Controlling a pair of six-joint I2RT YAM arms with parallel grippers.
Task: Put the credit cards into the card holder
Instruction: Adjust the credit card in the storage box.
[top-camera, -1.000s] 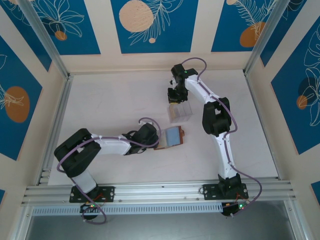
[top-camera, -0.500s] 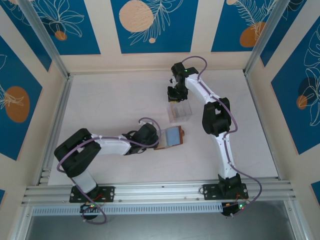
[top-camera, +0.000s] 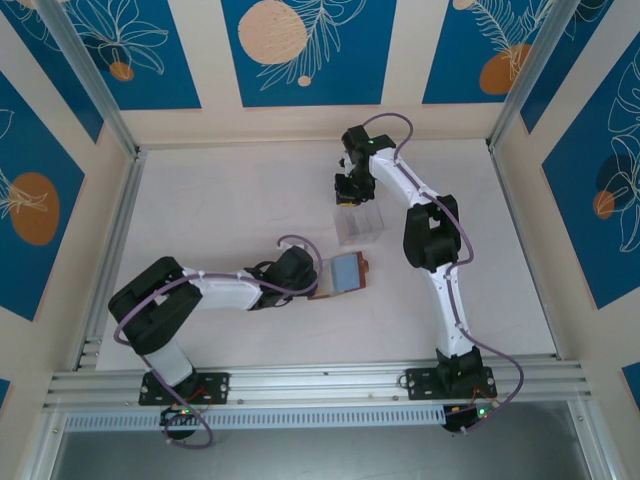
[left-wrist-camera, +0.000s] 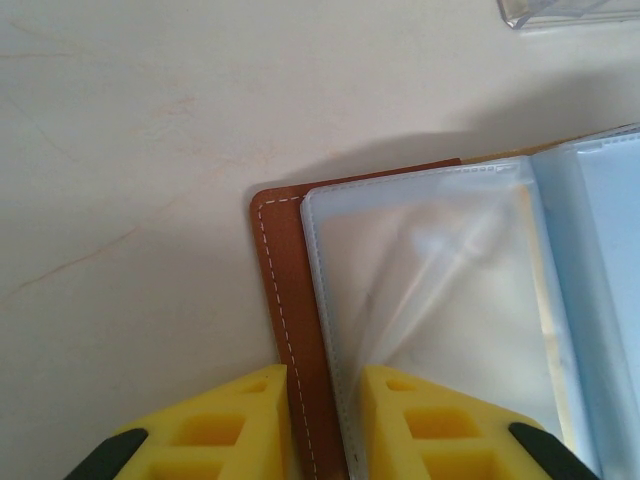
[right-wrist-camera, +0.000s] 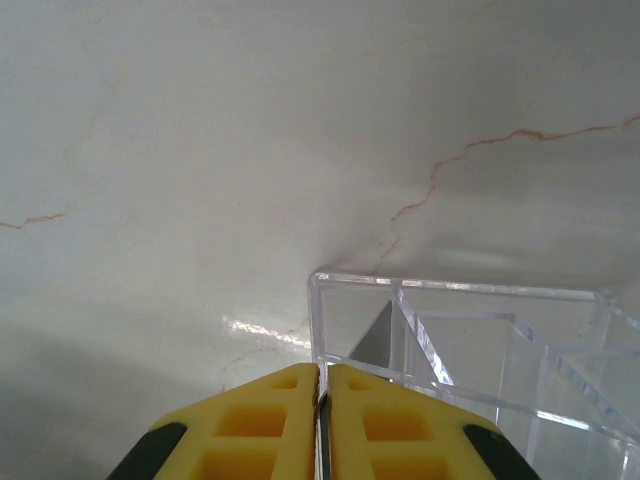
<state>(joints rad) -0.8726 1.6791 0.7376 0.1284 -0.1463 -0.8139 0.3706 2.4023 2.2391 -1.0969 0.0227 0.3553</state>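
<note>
The card holder (top-camera: 345, 272) lies open mid-table, brown cover (left-wrist-camera: 285, 280) down and grey-blue clear sleeves (left-wrist-camera: 440, 300) up. My left gripper (left-wrist-camera: 325, 425) is shut on its left edge, one yellow finger on each side of the stitched cover strip. At the back, my right gripper (top-camera: 346, 197) hangs over the far end of a clear plastic box (top-camera: 361, 226). Its fingers (right-wrist-camera: 322, 400) are shut on a thin credit card (right-wrist-camera: 322, 445), seen edge-on as a narrow sliver between the pads. The box's corner (right-wrist-camera: 330, 290) stands just ahead of the fingertips.
The clear box (right-wrist-camera: 470, 340) has thin dividers inside. One of its corners (left-wrist-camera: 570, 10) shows at the upper right of the left wrist view. Aluminium rails (top-camera: 115, 230) and patterned walls border the pale marbled table (top-camera: 220, 210).
The right gripper has stayed in place over the clear box with the card. The left arm and the card holder have not moved.
</note>
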